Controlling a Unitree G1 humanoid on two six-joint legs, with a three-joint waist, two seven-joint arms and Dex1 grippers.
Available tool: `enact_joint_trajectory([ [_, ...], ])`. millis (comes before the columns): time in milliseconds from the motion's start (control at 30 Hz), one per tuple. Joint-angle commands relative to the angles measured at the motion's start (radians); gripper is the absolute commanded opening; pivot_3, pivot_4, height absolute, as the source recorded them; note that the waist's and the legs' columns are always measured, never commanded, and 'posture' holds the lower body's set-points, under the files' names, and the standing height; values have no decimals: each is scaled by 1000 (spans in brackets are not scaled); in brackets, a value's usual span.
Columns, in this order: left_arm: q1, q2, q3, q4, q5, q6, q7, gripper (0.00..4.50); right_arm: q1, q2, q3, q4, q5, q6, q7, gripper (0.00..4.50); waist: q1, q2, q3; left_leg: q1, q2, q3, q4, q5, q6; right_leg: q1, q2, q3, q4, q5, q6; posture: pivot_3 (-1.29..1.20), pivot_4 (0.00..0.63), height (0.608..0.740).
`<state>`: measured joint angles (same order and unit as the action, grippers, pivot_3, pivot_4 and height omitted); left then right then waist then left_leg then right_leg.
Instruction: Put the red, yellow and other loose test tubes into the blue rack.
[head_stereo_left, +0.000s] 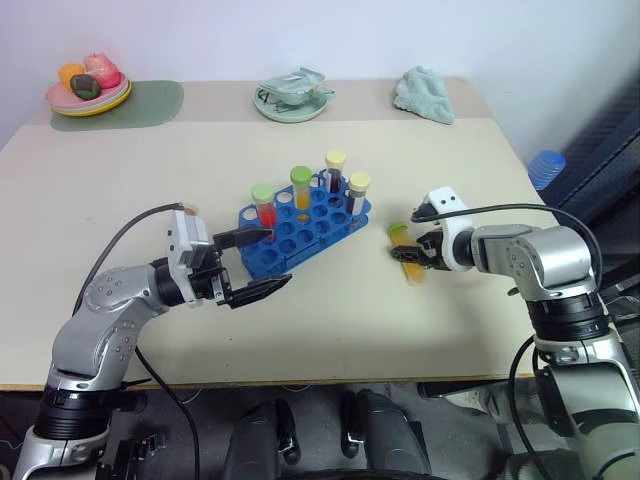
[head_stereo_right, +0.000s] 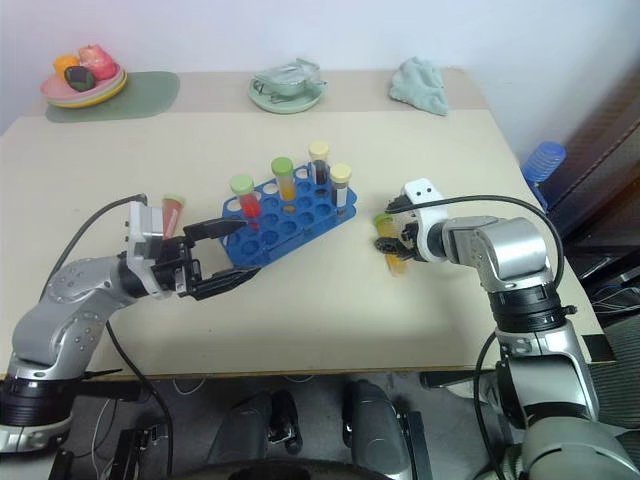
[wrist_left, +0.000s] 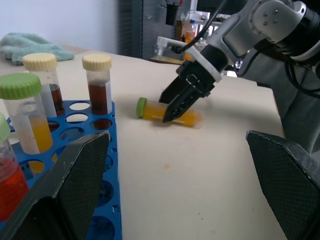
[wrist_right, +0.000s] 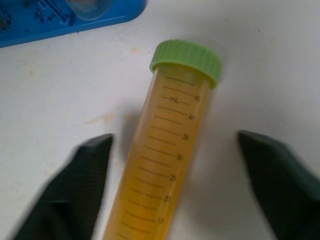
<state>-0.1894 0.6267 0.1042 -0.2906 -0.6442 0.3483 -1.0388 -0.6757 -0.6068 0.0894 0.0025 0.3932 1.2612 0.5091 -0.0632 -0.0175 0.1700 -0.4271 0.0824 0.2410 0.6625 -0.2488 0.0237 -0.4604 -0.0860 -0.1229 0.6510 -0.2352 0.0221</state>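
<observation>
Your blue rack (head_stereo_left: 300, 228) held four capped tubes; your right hand (wrist_right: 175, 190) straddled the yellow tube (wrist_right: 165, 165), fingers apart; left hand (head_stereo_left: 255, 262) gaped empty.

Laboratory bench setup: beige table (head_stereo_left: 120, 180) bearing blue rack (head_stereo_left: 300, 228) of capped sample tubes; equipment shelving behind.

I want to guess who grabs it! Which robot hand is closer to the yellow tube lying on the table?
The right hand. Its fingers sit on either side of the yellow tube, not squeezing it. The left hand is far off, across the blue rack.
</observation>
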Motion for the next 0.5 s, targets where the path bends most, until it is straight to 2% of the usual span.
enact_joint_trajectory([
  [33, 7, 4, 16, -41, -14, 1, 7, 4500, -22, 3, 10, 1, -16, -27, 10, 3679, -1, 0, 0, 0, 0, 0, 0, 0, 0, 0, 0, 0, 0, 0, 0, 0, 150, 740],
  [133, 10, 3, 17, -47, -14, 2, 14, 4500, -22, 0, 28, 6, -29, -48, 22, 3679, -5, 0, 0, 0, 0, 0, 0, 0, 0, 0, 0, 0, 0, 0, 0, 0, 150, 740],
  [167, 12, 3, 17, -50, -15, 2, 16, 4500, -21, -2, 33, 5, -34, -55, 26, 3406, -6, 0, 0, 0, 0, 0, 0, 0, 0, 0, 0, 0, 0, 0, 0, 0, 150, 740],
  [233, 15, 6, 21, -50, -16, 1, 17, 4500, -22, 2, 38, 6, -42, -64, 29, 2828, -6, 0, 0, 0, 0, 0, 0, 0, 0, 0, 0, 0, 0, 0, 0, 0, 150, 740],
  [367, 20, 10, 26, -50, -16, -2, 18, 4500, -23, 2, 53, 1, -54, -83, 43, 904, -5, 0, 0, 0, 0, 0, 0, 0, 0, 0, 0, 0, 0, 0, 0, 0, 150, 740],
  [500, 16, 7, 23, -50, -14, -3, 23, 4500, -12, -5, 69, -12, -78, -118, 51, 904, -6, 0, 0, 0, 0, 0, 0, 0, 0, 0, 0, 0, 0, 0, 0, 0, 150, 740],
])
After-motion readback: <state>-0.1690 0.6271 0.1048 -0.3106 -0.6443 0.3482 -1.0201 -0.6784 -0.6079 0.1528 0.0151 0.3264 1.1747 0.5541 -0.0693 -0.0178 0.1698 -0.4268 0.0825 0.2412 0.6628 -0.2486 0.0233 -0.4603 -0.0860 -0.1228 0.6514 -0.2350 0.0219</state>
